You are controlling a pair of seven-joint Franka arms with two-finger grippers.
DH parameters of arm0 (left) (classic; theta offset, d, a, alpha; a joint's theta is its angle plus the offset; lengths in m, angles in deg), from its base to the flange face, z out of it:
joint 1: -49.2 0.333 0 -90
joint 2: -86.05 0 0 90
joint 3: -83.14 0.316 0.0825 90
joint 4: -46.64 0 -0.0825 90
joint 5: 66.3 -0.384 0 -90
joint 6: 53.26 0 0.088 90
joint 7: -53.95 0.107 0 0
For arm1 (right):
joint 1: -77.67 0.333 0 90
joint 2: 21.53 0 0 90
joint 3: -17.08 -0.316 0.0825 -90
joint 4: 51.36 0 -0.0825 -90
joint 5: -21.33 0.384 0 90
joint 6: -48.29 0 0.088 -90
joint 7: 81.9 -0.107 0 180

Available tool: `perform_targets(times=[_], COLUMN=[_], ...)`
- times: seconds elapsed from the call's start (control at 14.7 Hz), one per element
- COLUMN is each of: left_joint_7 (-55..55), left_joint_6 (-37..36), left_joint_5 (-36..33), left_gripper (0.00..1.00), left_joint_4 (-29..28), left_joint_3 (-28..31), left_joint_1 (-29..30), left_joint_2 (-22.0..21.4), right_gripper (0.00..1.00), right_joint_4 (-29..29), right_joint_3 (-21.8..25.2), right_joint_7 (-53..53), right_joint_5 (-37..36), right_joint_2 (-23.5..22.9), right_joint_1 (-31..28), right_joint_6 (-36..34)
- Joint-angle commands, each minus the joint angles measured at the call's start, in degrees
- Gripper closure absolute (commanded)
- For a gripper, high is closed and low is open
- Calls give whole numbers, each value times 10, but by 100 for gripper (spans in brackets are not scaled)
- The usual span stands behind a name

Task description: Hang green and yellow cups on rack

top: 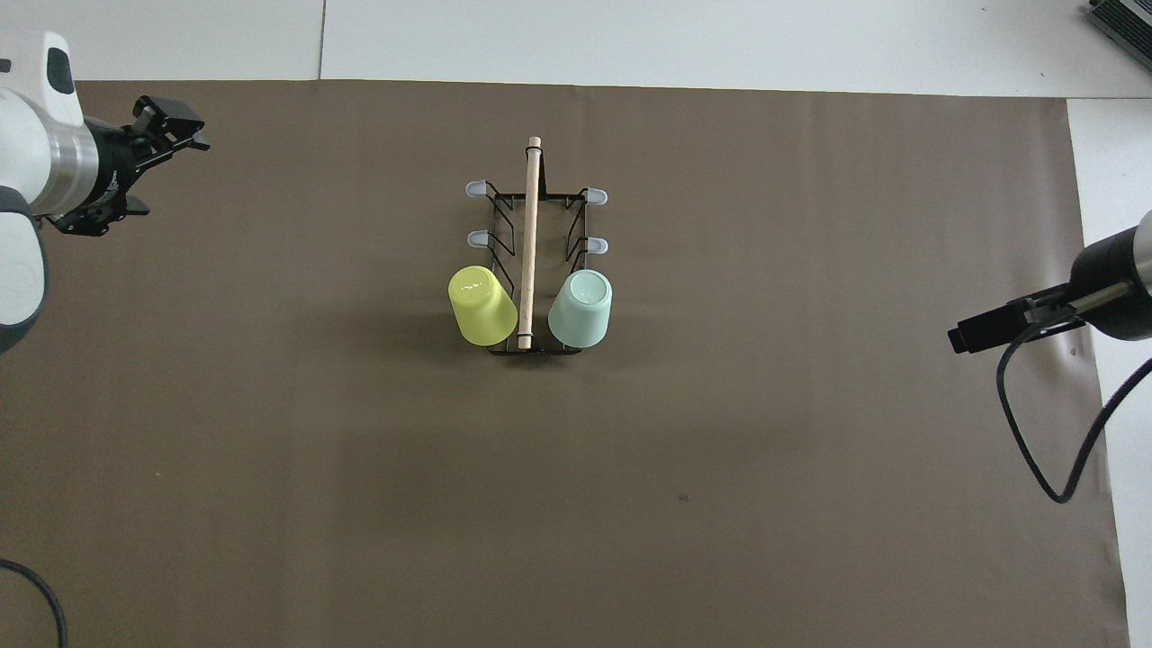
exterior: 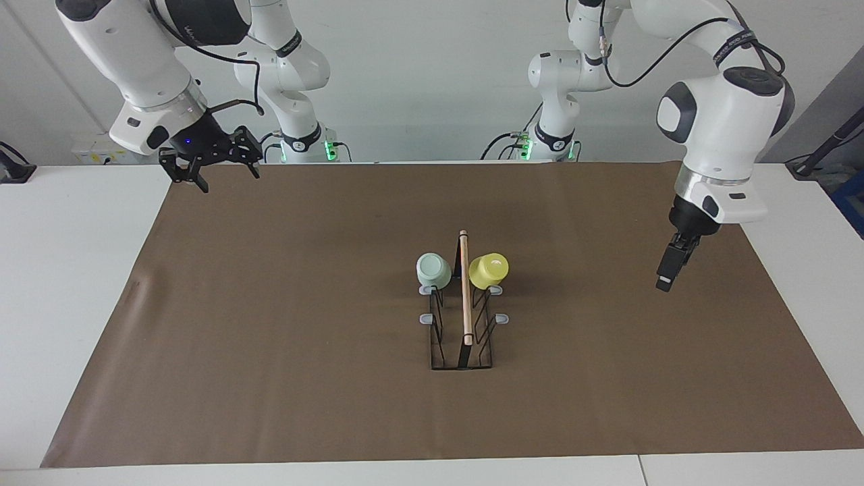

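Cups point(exterior: 433, 270) point(exterior: 488, 269) inverted on rack point(exterior: 464, 317)

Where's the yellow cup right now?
The yellow cup hangs upturned on the rack, on the prong nearest the robots on the left arm's side of the wooden rod, level with the green cup across the rod.

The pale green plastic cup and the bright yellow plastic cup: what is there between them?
Between the pale green plastic cup and the bright yellow plastic cup runs the light wooden rod atop the black wire rack; the overhead view shows it.
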Motion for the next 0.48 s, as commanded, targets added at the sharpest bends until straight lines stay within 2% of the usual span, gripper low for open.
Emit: perform_targets(times=[0.0, 0.41], left_joint_7=[110, 371], left_joint_6=[-32, -202], left_joint_5=[28, 27], left_gripper=[0, 0], left_joint_4=[-34, -13], left_joint_3=[-6, -5], left_joint_1=[23, 36], left_joint_2=[-40, -109], right_gripper=[0, 0], right_joint_4=[37, 32], right_joint_3=[14, 18], right_joint_7=[-22, -23], right_joint_5=[-10, -9], right_joint_2=[-15, -6], right_joint_1=[15, 4], right_joint_6=[-7, -3])
